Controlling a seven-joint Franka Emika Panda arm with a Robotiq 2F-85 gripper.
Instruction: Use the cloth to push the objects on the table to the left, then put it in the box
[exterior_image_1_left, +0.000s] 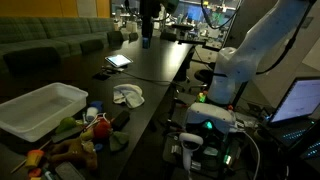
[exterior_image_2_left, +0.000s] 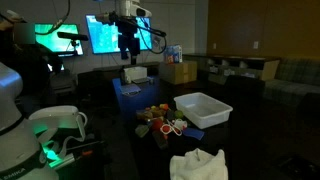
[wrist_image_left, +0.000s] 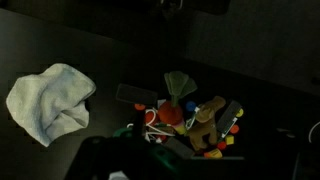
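Note:
A crumpled white cloth (exterior_image_1_left: 128, 95) lies on the dark table, also seen in an exterior view (exterior_image_2_left: 198, 165) and at the left of the wrist view (wrist_image_left: 50, 100). A pile of small toys (exterior_image_1_left: 85, 130) with a brown stuffed animal and a carrot lies beside it (exterior_image_2_left: 160, 120) (wrist_image_left: 190, 120). A white box (exterior_image_1_left: 45, 125) stands next to the toys (exterior_image_2_left: 215, 120). My gripper (exterior_image_1_left: 148, 35) hangs high above the table (exterior_image_2_left: 128, 45), far from the cloth. It looks open and holds nothing. Its fingers do not show clearly in the wrist view.
A tablet (exterior_image_1_left: 118, 61) lies on the table beyond the cloth. Cardboard boxes (exterior_image_2_left: 180, 72) stand at the far end. The robot base with green lights (exterior_image_1_left: 205, 122) and a laptop (exterior_image_1_left: 300, 100) are beside the table. Sofas line the wall (exterior_image_1_left: 50, 45).

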